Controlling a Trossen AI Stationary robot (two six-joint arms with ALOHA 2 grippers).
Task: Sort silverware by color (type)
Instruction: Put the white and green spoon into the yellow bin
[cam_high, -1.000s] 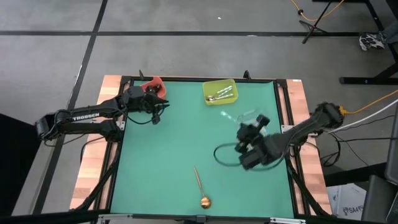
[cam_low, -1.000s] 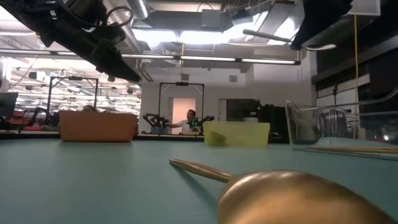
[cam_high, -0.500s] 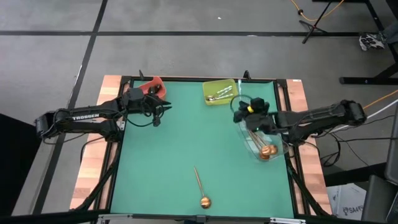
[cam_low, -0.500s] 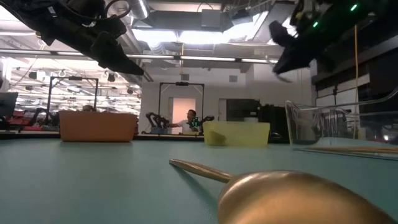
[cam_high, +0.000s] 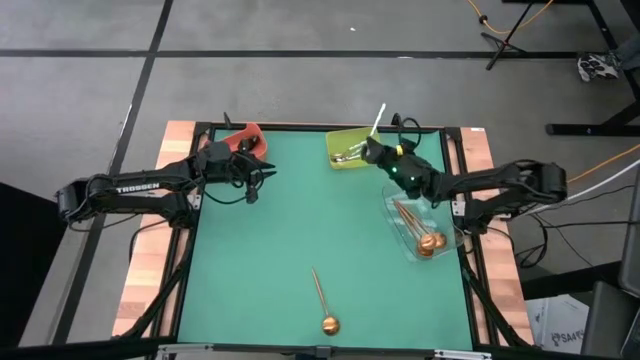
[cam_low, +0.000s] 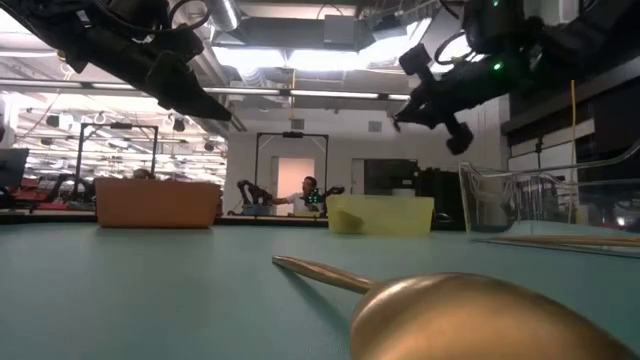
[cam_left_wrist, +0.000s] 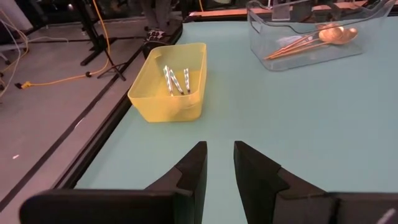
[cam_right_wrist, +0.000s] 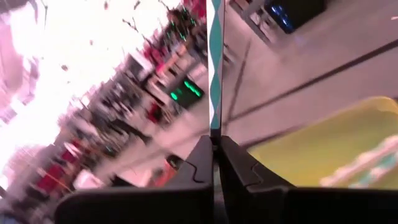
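High view: right gripper (cam_high: 372, 150) at 12 o'clock of the mat, over the yellow bin (cam_high: 353, 147), jaws pinched on a silver spoon (cam_high: 379, 117).

Spoon sticks up past the bin's far edge, so an early release could tip it off the table. Silver spoons (cam_left_wrist: 176, 81) already lie in the bin. Copper spoons (cam_high: 420, 232) sit in the clear bin (cam_high: 392, 205) at 3 o'clock. One copper spoon (cam_high: 322, 301) lies loose at 6 o'clock. Left gripper (cam_high: 260, 177) waits at 10 o'clock, jaws slightly apart, empty.

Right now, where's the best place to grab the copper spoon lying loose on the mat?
Probably the handle's middle, from straight above. The copper spoon lies flat and alone on the mat; its slim handle fits between fingers set across it, whereas the round bowl looks likely to slip.
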